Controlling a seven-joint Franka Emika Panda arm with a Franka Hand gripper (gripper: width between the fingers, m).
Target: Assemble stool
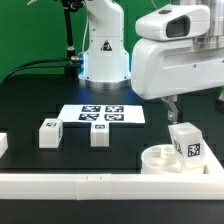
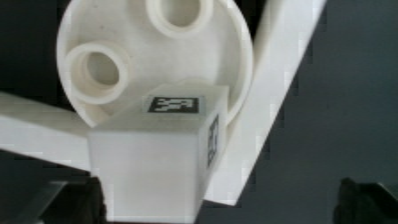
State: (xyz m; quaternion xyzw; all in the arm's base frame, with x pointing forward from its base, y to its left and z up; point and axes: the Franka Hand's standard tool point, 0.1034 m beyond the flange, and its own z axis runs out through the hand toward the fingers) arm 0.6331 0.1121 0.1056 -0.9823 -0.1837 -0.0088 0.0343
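Note:
The white round seat ring (image 1: 160, 160) lies at the exterior view's right, against the front rail. One blocky leg (image 1: 186, 143) with a square tag stands upright on it. In the wrist view the seat (image 2: 151, 55) shows two round sockets and the leg (image 2: 151, 155) with its tag is below them. Two more legs (image 1: 49, 133) (image 1: 99, 134) stand loose on the black table. My gripper (image 1: 172, 108) hangs just above and behind the standing leg. It is open and empty (image 2: 217, 205); its dark fingertips (image 2: 63, 200) are wide apart, and the leg is nearer one of them.
The marker board (image 1: 100, 115) lies in the middle of the table before the robot base. A long white rail (image 1: 90, 185) runs along the front edge and another rail piece (image 1: 3, 146) is at the exterior view's left. In the wrist view a rail (image 2: 267, 90) crosses beside the seat.

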